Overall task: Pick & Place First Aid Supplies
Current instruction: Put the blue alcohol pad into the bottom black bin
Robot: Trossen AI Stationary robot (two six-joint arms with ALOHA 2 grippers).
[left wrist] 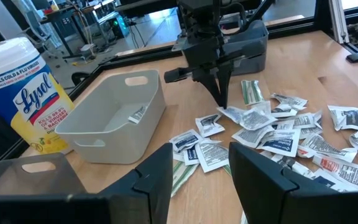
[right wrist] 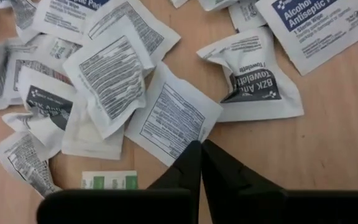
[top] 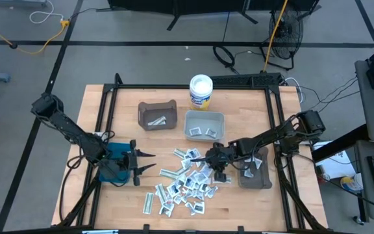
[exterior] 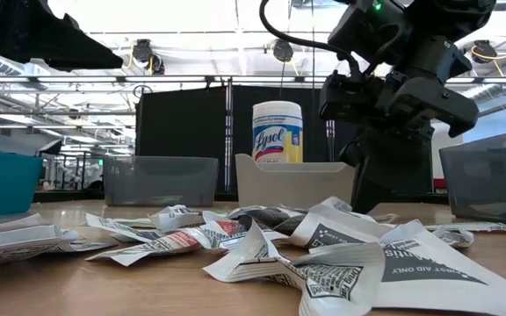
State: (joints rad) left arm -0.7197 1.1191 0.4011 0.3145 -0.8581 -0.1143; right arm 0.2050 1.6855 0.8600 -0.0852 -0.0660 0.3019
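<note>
The first aid supplies (top: 188, 185) are several small white packets scattered on the wooden table's middle and near part; they show close up in the right wrist view (right wrist: 104, 81). My right gripper (right wrist: 199, 149) points steeply down over the heap's far right part (left wrist: 222, 102), shut at the edge of one white packet (right wrist: 169, 118) that lies flat. My left gripper (left wrist: 201, 180) hovers open and empty over a teal bin (top: 112, 166) at the table's left (top: 145, 162). My right gripper has its two fingertips together on the near edge (right wrist: 188, 144) of a white printed packet, slanting down from the table's right side. Only the fingers' free ends meet that edge. The packet lies flat on the table, partly under neighbouring packets.
A brown bin (top: 158, 114) and a light grey bin (top: 204, 125) with a few packets stand at the far middle. A white tub with a blue-yellow label (top: 200, 91) stands behind them. A dark grey bin (top: 255, 172) sits under my right arm.
</note>
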